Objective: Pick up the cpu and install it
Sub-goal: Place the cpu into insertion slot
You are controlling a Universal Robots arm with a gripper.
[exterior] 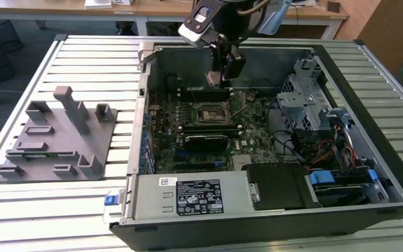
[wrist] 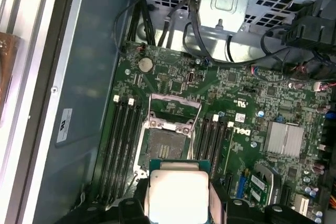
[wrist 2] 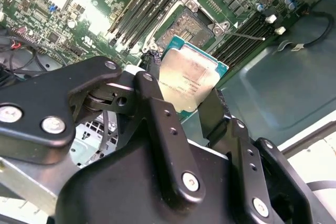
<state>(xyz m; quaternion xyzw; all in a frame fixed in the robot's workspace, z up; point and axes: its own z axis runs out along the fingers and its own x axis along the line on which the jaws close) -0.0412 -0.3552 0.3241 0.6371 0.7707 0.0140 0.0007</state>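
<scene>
Gripper (wrist 2: 184, 95) closed on cpu (wrist 2: 193, 77) by opposite edges. Chip held flat, near and clear above open socket (wrist 2: 184, 30) on motherboard (wrist: 236, 93) inside computer case (exterior: 257, 231). Step, judged: carrying to socket, not yet seated. Placement calls for squared corners, level descent.

The arm (exterior: 219, 16) is seen coming down from above in the exterior view. The claw (exterior: 222, 75) is pointed downward. Its two black fingers (wrist 2: 157, 119) are pressed against opposite edges of the cpu (wrist 2: 190, 80), which is held between them.
</scene>
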